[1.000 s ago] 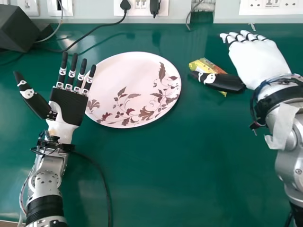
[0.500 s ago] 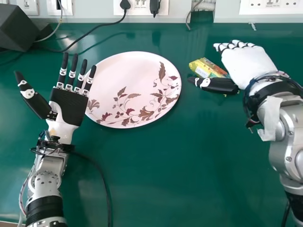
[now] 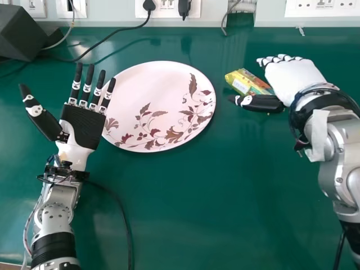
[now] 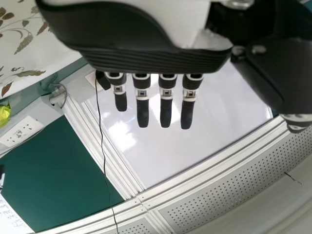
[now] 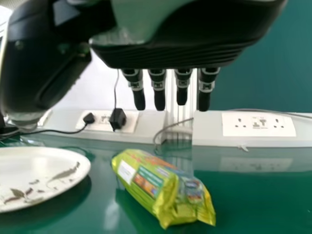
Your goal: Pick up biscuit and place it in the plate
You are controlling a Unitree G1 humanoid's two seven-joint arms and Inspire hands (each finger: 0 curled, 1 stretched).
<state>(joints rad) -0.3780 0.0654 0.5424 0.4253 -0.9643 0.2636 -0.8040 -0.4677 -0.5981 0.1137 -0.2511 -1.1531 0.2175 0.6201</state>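
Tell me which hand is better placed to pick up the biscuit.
The right hand. It is beside the biscuit packet, open, its thumb toward the plate. The left hand lies across the plate from the packet, so it would likely have farther to go.

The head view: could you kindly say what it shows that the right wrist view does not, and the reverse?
Head view: the palm of the left hand and the back of the right hand.

Right wrist view: the crinkled end of the biscuit packet and a dark green surface above the sockets.

Both: the leaf-patterned plate, the packet, the sockets and the right hand.
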